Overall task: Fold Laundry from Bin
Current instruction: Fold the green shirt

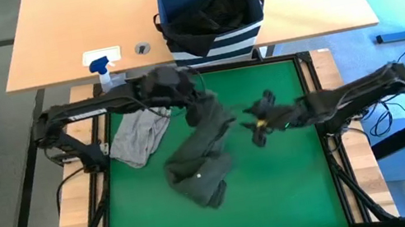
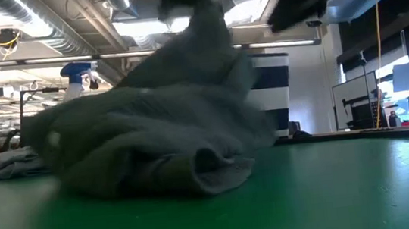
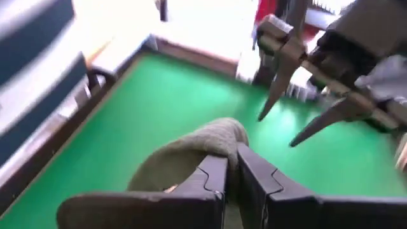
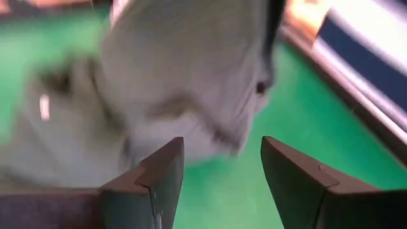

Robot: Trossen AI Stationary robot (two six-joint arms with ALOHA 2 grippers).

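A dark olive garment (image 1: 197, 156) rises from a heap on the green mat (image 1: 291, 190) up to my left gripper (image 1: 194, 105), which is shut on its top. My right gripper (image 4: 222, 152) hovers open just right of the garment (image 4: 178, 76), touching nothing. A light grey garment (image 1: 138, 137) lies flat on the mat's left side. The navy striped bin (image 1: 210, 12) stands on the wooden table beyond the mat's far edge, with black cloth (image 1: 209, 8) inside. My left gripper pinches a bunched fold at the olive garment's upper end (image 3: 219, 141) between its two fingers. The fingers slant down from the table's left. The cloth hangs slack below them, and its lower part (image 1: 197, 179) lies heaped on the mat.
A clear spray bottle with a blue nozzle (image 1: 101, 69) stands at the mat's far left corner. The mat's raised black frame (image 1: 312, 94) borders the work area. Bare green mat (image 1: 283, 191) lies to the right of and nearer than the heap.
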